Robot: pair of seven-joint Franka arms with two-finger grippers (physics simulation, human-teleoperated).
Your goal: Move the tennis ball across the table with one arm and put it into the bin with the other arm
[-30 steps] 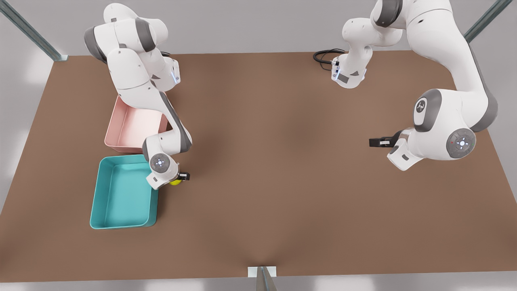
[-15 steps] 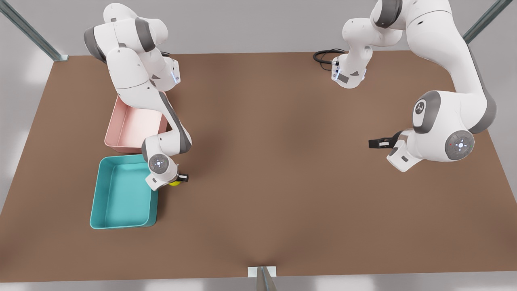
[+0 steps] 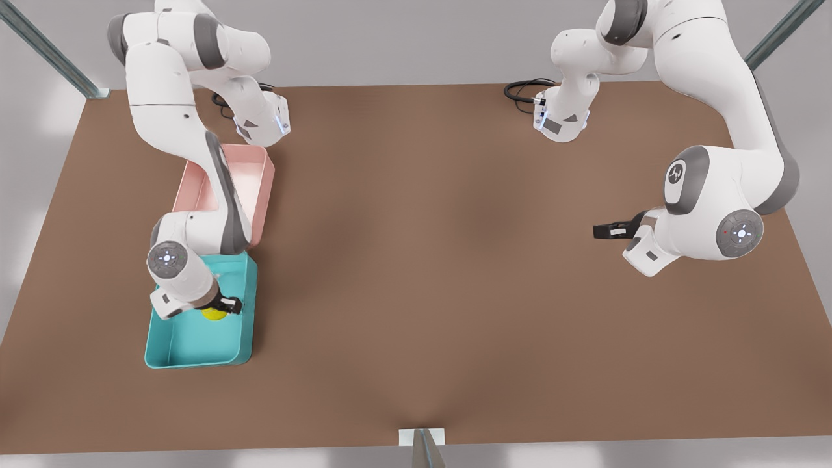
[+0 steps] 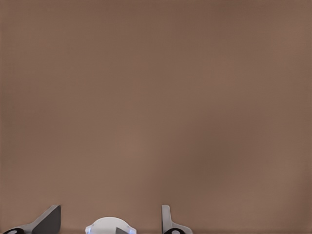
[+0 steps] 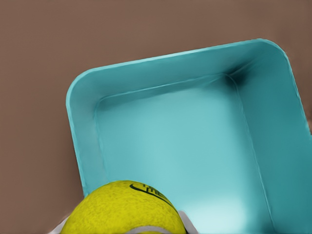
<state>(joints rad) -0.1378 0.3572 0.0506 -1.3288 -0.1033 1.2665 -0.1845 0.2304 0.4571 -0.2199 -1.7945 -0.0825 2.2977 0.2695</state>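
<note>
While clamped on the tennis ball (image 3: pixel 214 314), hangs over the teal bin (image 3: pixel 195 344): right gripper (image 3: pixel 224 305), ball's black logo facing the wrist camera. Long axis of bin running away from the front camera, pink bin (image 3: pixel 250 170) just beyond. Idle over bare brown table (image 3: pixel 422 260): left gripper (image 3: pixel 601 229), fingers apart.

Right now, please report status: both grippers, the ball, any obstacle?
Right gripper shut on tennis ball, over teal bin. Left gripper open, waiting above bare table. Pink bin beside, not in the way.
</note>
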